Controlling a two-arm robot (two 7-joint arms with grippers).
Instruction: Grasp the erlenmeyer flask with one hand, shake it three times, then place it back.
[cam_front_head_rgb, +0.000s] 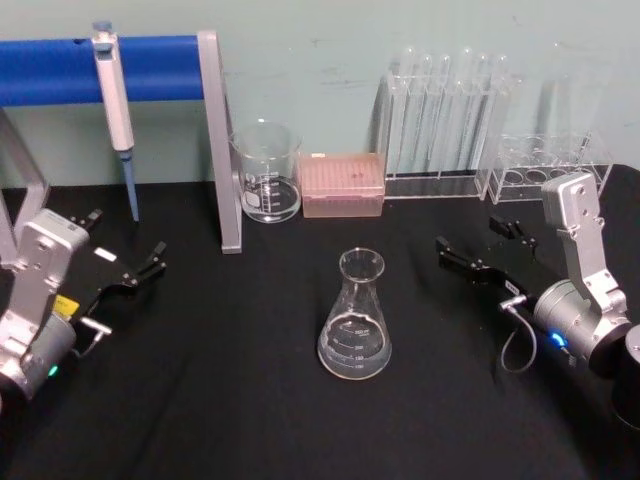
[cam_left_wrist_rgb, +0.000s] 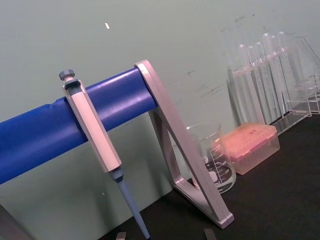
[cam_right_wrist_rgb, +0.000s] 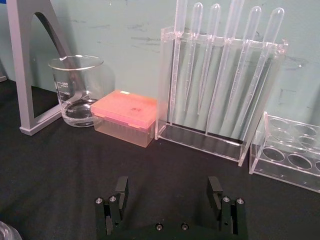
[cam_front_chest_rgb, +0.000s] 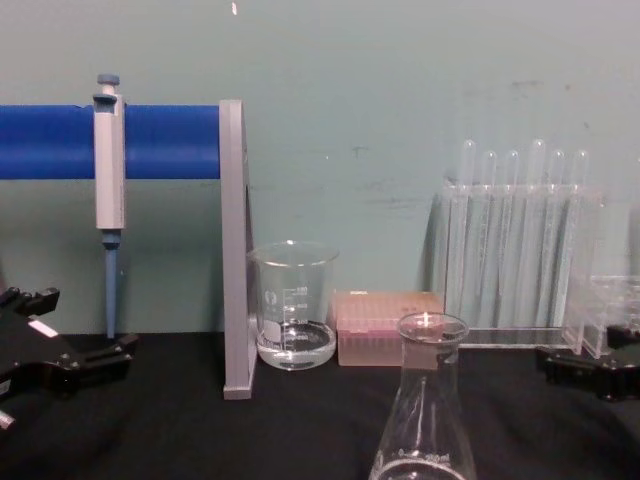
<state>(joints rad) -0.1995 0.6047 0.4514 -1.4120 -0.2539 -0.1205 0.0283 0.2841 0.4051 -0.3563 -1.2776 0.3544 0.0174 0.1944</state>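
The flask (cam_front_head_rgb: 354, 318) stands upright mid-table, free between the left gripper (cam_front_head_rgb: 125, 260) and right gripper (cam_front_head_rgb: 485, 245), both with fingers apart; thin, smooth glass, probably light, slippery and breakable, it looks best held at the narrow neck.

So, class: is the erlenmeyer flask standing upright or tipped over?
Upright: the erlenmeyer flask rests on its wide base on the black table, neck pointing up.
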